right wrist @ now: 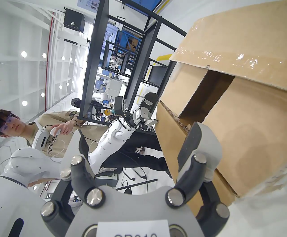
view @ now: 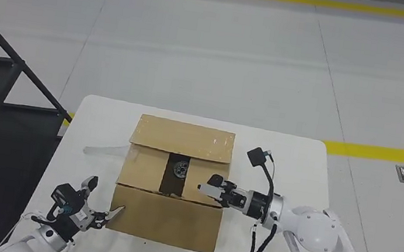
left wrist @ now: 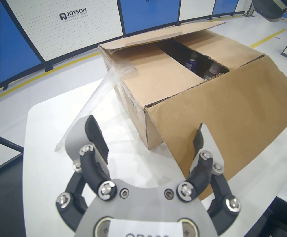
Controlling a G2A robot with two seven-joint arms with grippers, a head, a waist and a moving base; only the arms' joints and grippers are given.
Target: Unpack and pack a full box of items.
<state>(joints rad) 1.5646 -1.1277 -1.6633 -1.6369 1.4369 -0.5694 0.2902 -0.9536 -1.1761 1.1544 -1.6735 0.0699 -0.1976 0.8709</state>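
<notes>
A brown cardboard box (view: 184, 137) stands in the middle of the white table (view: 291, 163). Its outer flaps are folded out, and the front flap (left wrist: 224, 116) hangs toward me. Between the inner flaps is a gap, and through it I see a dark bottle (left wrist: 192, 62) and a second one (left wrist: 213, 70); from above a dark round item (view: 178, 168) shows there. My left gripper (view: 99, 209) (left wrist: 148, 137) is open at the front flap's left corner, with one finger (left wrist: 198, 139) over the flap. My right gripper (view: 207, 188) (right wrist: 139, 139) is open at the box's right inner flap (right wrist: 246, 112), held above it.
A strip of clear tape (left wrist: 101, 94) hangs off the box's left end and trails onto the table (view: 104, 149). A black frame (view: 4, 81) stands left of the table. There is bare table on both sides of the box.
</notes>
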